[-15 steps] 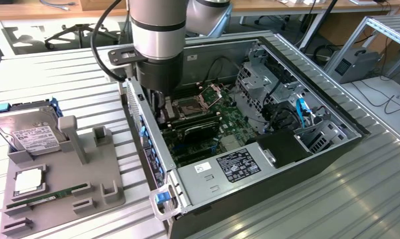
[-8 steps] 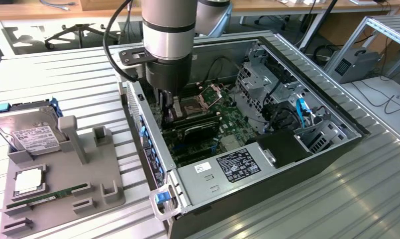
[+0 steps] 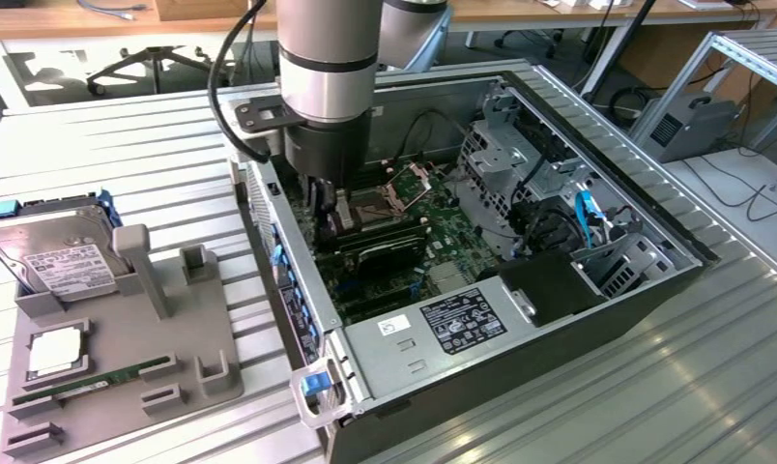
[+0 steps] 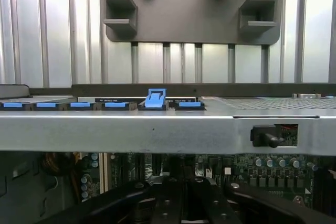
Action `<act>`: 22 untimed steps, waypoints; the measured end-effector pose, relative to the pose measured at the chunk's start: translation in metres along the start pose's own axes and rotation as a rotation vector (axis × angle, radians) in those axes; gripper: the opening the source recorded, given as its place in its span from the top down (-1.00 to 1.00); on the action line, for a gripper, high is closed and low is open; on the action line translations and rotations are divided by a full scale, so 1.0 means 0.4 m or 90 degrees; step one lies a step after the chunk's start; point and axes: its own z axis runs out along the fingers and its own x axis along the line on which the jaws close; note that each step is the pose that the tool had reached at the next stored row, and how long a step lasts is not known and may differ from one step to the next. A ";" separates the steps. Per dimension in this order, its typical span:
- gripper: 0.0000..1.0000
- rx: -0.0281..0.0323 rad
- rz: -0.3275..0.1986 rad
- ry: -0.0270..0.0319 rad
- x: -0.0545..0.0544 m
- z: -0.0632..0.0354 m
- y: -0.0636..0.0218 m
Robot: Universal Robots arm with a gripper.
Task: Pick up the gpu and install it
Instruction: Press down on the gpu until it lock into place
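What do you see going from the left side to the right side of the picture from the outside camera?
Hard drive → gray parts holder → robot arm reaching into the open computer case → shelf frame.

An open computer case (image 3: 647,290) was laid on its side on a ribbed metal table (image 3: 130,145), its green motherboard (image 3: 453,246) exposed. Beside it, at the exterior view's left, a grey holder tray (image 3: 118,377) was set, with a silver hard drive (image 3: 60,261), a processor (image 3: 56,353) and a green memory stick (image 3: 92,382) kept in it.
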 end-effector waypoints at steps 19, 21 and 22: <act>0.79 -0.0004 0.000 0.0017 0.001 0.001 -0.003; 0.79 -0.0029 0.000 0.0016 0.007 0.002 -0.009; 0.79 -0.0051 0.000 0.0017 0.012 0.003 -0.013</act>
